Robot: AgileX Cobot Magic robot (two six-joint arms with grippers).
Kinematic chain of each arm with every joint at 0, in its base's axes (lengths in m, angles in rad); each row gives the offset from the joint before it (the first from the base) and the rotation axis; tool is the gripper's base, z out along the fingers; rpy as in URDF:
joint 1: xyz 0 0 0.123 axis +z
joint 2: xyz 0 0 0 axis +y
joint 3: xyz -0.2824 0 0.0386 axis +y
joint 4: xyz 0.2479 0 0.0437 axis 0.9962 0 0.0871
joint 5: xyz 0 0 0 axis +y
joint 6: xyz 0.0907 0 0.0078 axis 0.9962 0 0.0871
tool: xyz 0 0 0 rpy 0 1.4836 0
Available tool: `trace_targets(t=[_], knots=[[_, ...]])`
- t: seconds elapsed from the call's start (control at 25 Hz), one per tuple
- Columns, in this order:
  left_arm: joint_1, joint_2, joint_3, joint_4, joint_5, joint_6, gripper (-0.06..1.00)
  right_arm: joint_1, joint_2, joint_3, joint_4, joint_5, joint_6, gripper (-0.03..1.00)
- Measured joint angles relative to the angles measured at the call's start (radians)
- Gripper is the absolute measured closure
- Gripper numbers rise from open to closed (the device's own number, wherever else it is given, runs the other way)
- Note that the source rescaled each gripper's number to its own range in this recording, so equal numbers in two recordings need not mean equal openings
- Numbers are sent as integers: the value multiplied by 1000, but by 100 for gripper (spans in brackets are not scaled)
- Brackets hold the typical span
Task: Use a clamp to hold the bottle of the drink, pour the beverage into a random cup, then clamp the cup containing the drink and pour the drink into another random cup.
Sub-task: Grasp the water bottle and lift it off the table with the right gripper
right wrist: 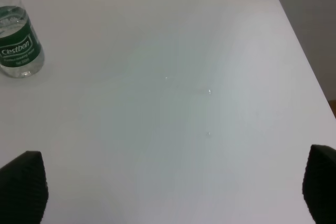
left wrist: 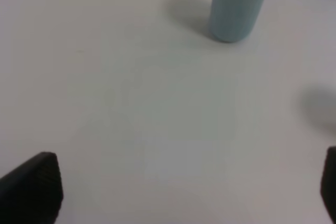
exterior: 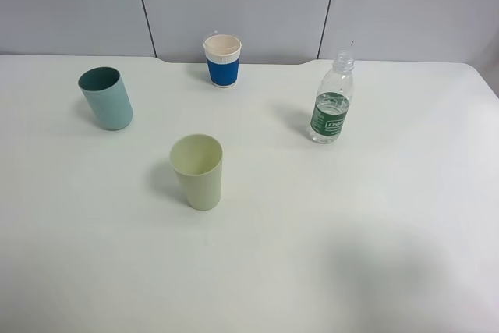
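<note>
The bottle of the drink [exterior: 330,103] stands uncapped at the right of the white table, with clear beverage [exterior: 325,136] in its lower part. The pale yellow-green cup [exterior: 198,171] stands upright near the middle, and the teal cup [exterior: 106,98] at the far left. Neither clamp appears in the high view. In the left wrist view my left gripper [left wrist: 181,187] is open over bare table, with the teal cup [left wrist: 237,6] well ahead of it. My right gripper [right wrist: 172,184] is open too, nothing between its fingers, the bottle [right wrist: 16,40] ahead and off to one side.
A white paper cup with a blue sleeve [exterior: 222,60] stands at the back, near the grey wall panels. A few small droplets [right wrist: 209,91] lie on the table ahead of the right gripper. The table's right edge [right wrist: 310,72] runs close by.
</note>
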Motion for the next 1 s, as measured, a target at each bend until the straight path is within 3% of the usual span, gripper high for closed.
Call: trace_targets(t=[1.0], knots=[[0,0,0,0,0,0,-6,0,0,0,0,0,0,0]])
